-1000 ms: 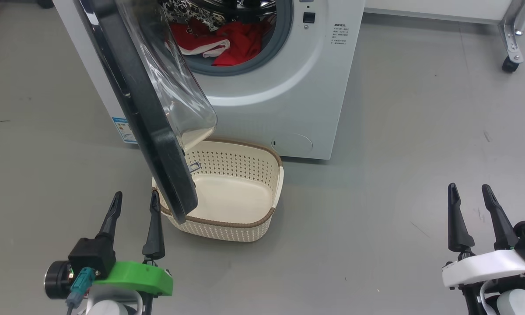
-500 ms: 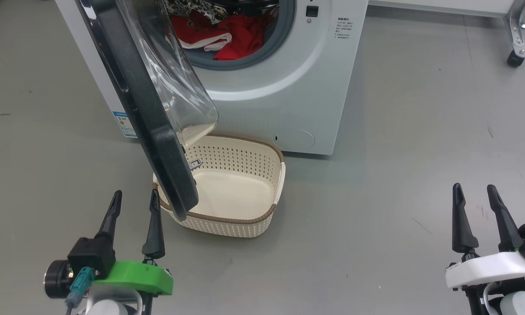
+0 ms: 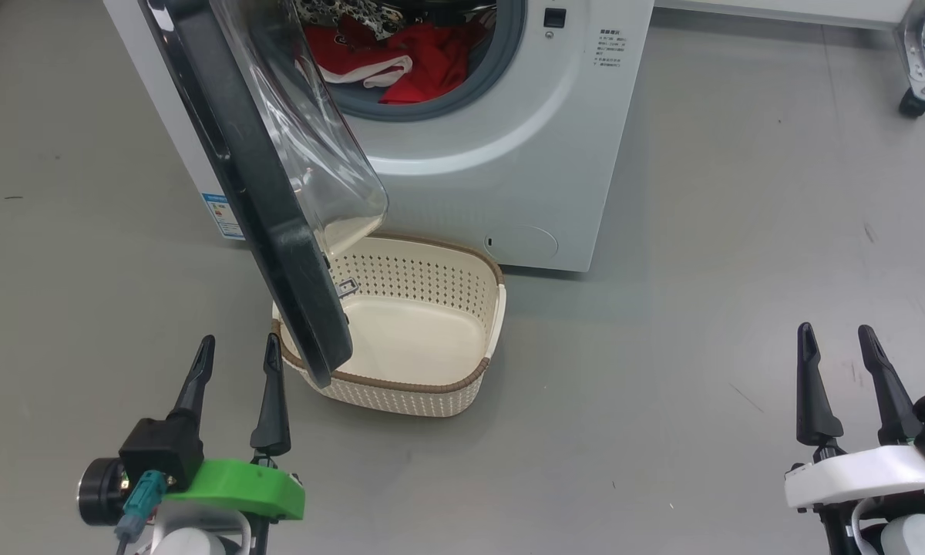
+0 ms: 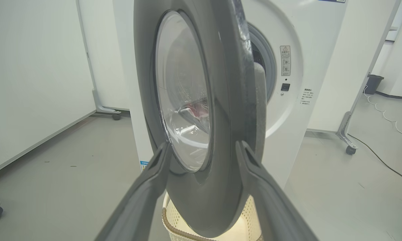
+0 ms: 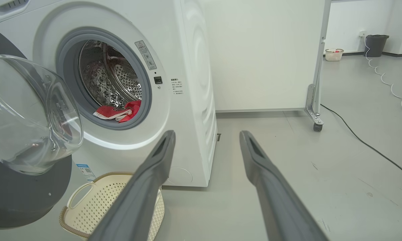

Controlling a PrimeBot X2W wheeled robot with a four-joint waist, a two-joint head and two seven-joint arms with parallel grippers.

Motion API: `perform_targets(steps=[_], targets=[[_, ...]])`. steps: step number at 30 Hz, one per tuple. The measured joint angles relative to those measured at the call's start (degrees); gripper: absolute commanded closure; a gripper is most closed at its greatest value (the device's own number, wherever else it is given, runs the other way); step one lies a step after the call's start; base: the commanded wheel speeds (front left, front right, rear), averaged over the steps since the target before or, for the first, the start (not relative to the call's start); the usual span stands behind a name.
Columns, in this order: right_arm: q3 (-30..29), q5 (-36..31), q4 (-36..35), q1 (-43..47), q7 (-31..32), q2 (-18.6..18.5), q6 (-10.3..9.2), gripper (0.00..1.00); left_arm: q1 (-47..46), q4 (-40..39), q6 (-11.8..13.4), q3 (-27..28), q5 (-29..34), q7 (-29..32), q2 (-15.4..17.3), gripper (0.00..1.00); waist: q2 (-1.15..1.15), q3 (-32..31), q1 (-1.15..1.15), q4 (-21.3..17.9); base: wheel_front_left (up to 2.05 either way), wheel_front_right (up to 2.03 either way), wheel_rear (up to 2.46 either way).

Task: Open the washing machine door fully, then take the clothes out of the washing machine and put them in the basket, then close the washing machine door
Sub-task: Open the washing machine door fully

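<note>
The white washing machine (image 3: 509, 154) stands at the top of the head view with its door (image 3: 277, 231) partly swung out, the black rim's lower edge hanging over the cream basket (image 3: 424, 385) on the floor. Red clothes (image 3: 401, 62) with white trim lie in the drum, also seen as clothes (image 5: 119, 112) in the right wrist view. My left gripper (image 3: 239, 339) is open just left of the door's lower edge, apart from it. In the left wrist view that gripper (image 4: 203, 144) faces the door (image 4: 227, 100) edge-on. My right gripper (image 3: 832, 330) is open over bare floor, far right.
A metal frame leg on a caster (image 3: 913, 85) stands at the back right. In the right wrist view a black cable (image 5: 365, 144) runs across the floor, with a dark bin (image 5: 377, 45) far behind. A white panel wall (image 4: 30, 83) lies left of the machine.
The whole head view has shifted a little, so the camera moved. Both grippers stay open and hold their places; door, basket and clothes are as before.
</note>
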Motion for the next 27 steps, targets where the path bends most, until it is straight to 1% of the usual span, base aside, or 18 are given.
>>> perform_targets(steps=[2,3,4,5,18,22,27], targets=[[-0.2,-0.3,0.0,0.0,0.0,0.2,0.09,0.00,0.0,0.0,0.0,0.0,0.0,0.0,0.0,0.00,0.00,0.0,0.00,0.1,0.00,0.00,0.00],[-0.2,-0.3,0.0,0.0,0.0,0.2,0.11,0.00,0.0,0.0,0.0,0.0,0.0,0.0,0.0,0.23,0.00,0.0,0.00,0.1,0.00,0.00,0.00],[-0.3,-0.4,0.0,0.0,0.0,0.2,0.24,0.00,0.0,0.0,0.0,0.0,0.0,0.0,0.0,0.66,0.00,0.0,0.00,0.1,0.00,0.00,0.00],[-0.4,-0.4,0.0,0.0,0.0,0.2,0.48,0.00,0.0,0.0,0.0,0.0,0.0,0.0,0.0,1.00,0.00,0.1,0.00,0.2,0.00,0.00,0.00],[-1.1,-1.4,0.2,0.0,0.0,1.1,1.51,0.00,-0.1,-1.3,-0.6,0.6,0.6,0.0,0.0,1.00,0.00,0.3,0.00,0.7,0.00,0.00,0.00],[-1.4,-1.8,0.2,0.0,0.0,1.3,1.79,0.00,-1.4,-4.5,-1.6,2.0,0.8,0.0,0.0,1.00,0.00,0.5,0.00,0.8,0.00,0.00,0.00],[-1.4,-2.4,0.3,0.0,0.0,1.8,2.34,0.00,-6.1,-9.1,-1.7,5.4,0.5,0.0,0.0,1.00,0.00,0.7,0.00,0.8,0.00,0.00,0.00]])
